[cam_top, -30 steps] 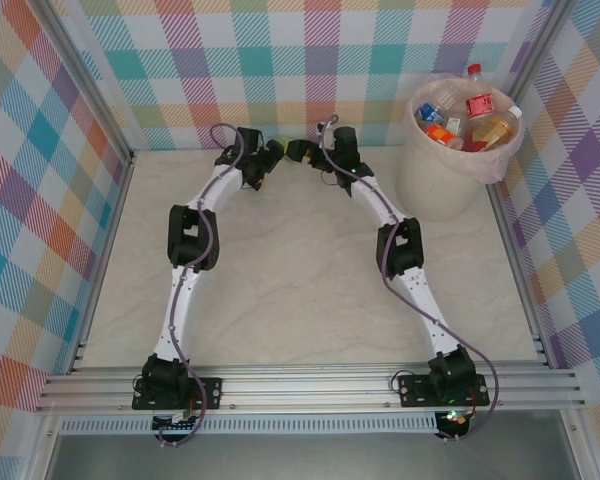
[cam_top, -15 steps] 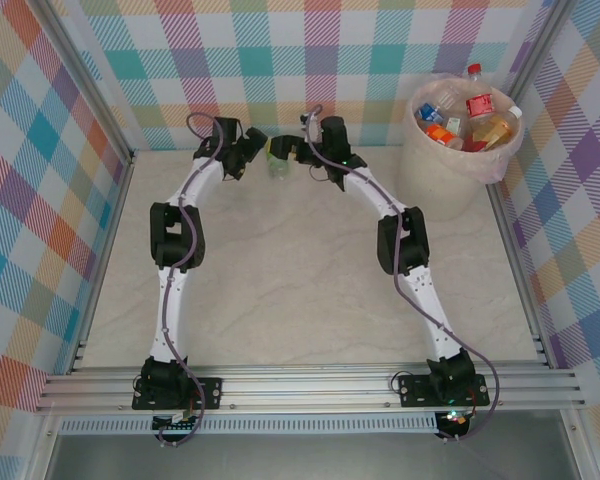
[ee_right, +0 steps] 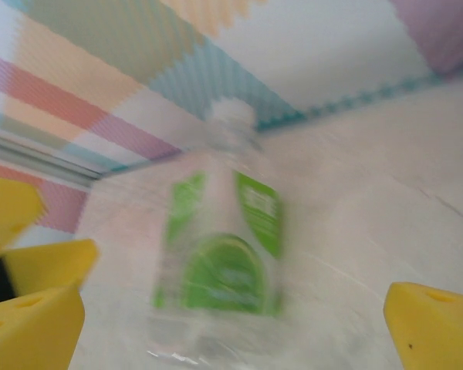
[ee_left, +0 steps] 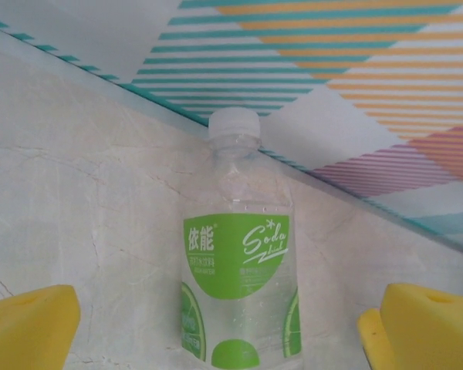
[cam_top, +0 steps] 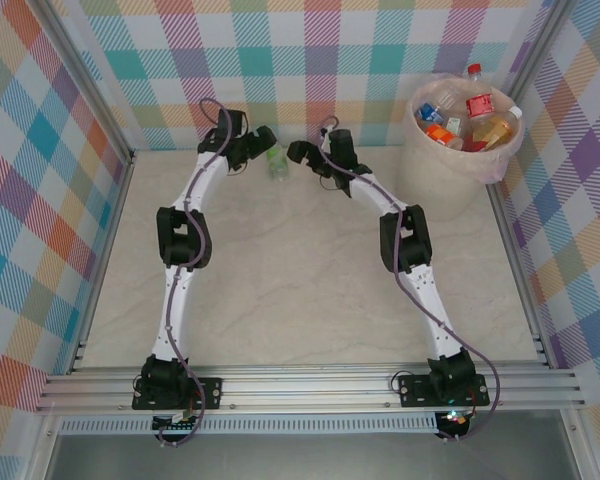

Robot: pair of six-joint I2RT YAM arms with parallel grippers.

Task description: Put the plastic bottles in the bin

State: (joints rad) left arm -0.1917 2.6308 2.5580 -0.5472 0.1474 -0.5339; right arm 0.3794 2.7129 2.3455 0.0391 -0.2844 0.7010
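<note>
At the far edge of the tabletop [cam_top: 280, 290], close under the checked back wall [cam_top: 280, 60], one bottle [cam_top: 276, 165] sits between the two pincers. The left pincer [cam_top: 258, 144] is just to its left and the right pincer [cam_top: 300, 152] just to its right, neither touching it. Both pincers stand wide apart and hold nothing. In the left wrist view the bottle lies straight ahead, centred between the yellow pads [ee_left: 27, 327], its long axis running up the picture with the cap end toward the wall. In the right wrist view it shows left of centre and blurred. Whether it stands or lies flat I cannot tell for sure. By my reading the left pincer is the better lined up, though the bin [cam_top: 428, 175] stands well off to the right, on the right arm's side, so that arm has the shorter carry. The bottle is small and clear, with a white cap, a bright green label with white lettering and colourless liquid inside. Smooth and round, it may slip or roll. Other bottles [cam_top: 478, 105] fill the lined bin to its rim
</note>
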